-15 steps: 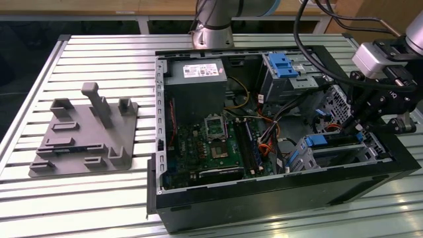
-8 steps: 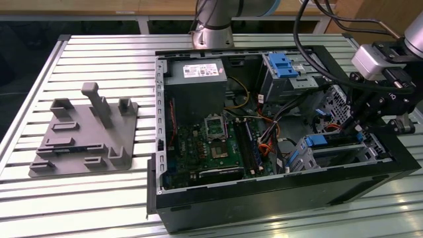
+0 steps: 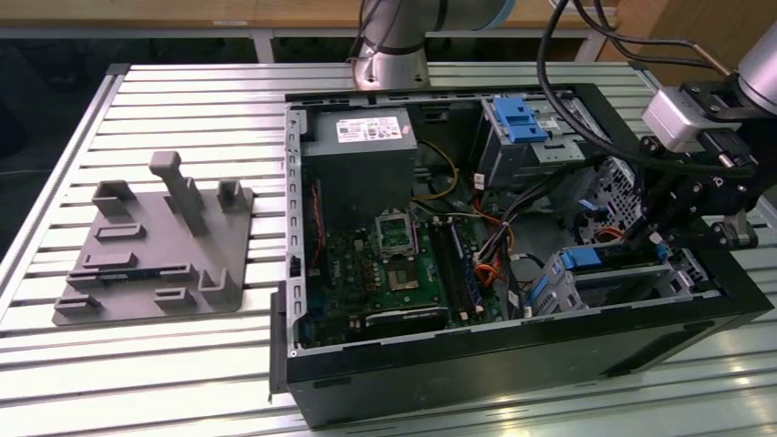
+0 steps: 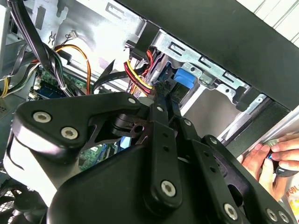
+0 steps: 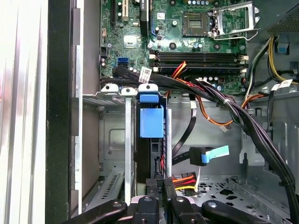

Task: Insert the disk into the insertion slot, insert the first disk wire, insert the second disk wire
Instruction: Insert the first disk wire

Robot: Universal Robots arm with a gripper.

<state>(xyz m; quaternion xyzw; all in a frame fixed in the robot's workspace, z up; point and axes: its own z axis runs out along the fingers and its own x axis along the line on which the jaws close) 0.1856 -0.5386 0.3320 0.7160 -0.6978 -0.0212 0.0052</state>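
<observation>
The disk sits in the insertion slot (image 5: 111,140), and its blue carrier (image 5: 151,117) shows between the cage's upright metal rails. In the exterior view the same blue carrier (image 3: 595,258) peeks from the grey cage (image 3: 638,284) at the case's near corner on that view's right. My gripper (image 5: 160,183) is right behind the disk, shut on a black connector carrying red, yellow and orange wires (image 5: 183,179). In the second wrist view the gripper (image 4: 164,88) pinches that connector close to the carrier (image 4: 183,80). A second black connector with a pale blue tab (image 5: 208,155) hangs loose beside the cage.
A thick bundle of black cables (image 5: 243,116) crosses above the cage. The motherboard (image 3: 388,264), the power supply (image 3: 358,137) and another cage with a wide blue latch (image 3: 522,123) fill the case. A grey fixture plate (image 3: 152,246) lies outside. A person's hand (image 4: 264,158) is beyond the case wall.
</observation>
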